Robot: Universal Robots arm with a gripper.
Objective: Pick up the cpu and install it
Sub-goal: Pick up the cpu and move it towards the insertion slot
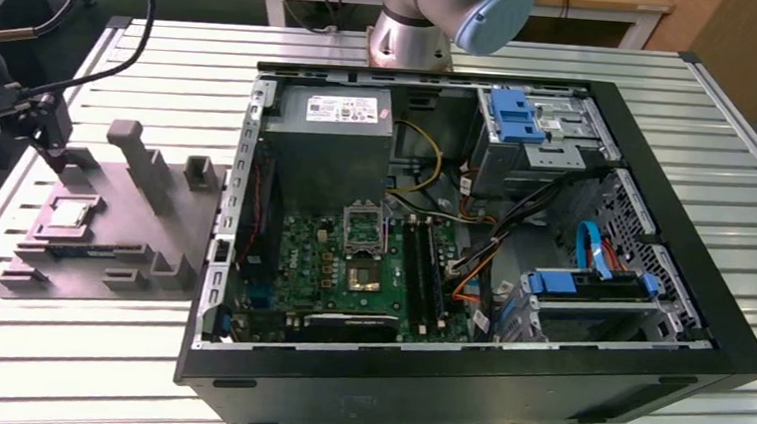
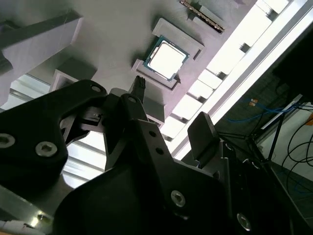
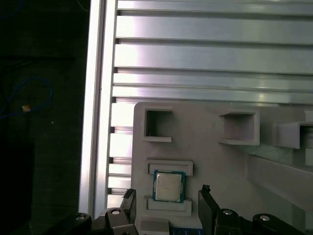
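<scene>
While holding the gripper (image 3: 167, 192) part open and empty, hovering over the cpu (image 3: 168, 186) lying flat in its recess on the grey tray (image 3: 220, 169). Probably risking a finger catching the recess lip, or tilting the chip, if closing off-centre.

Dull silver cpu (image 3: 168, 186) with a thin blue-green rim, plain grey tray (image 1: 111, 225) - and a black computer case (image 1: 472, 399) with green motherboard (image 1: 334, 269) and bright blue brackets (image 1: 515, 117), on a ribbed silvery table (image 1: 76, 351).
</scene>
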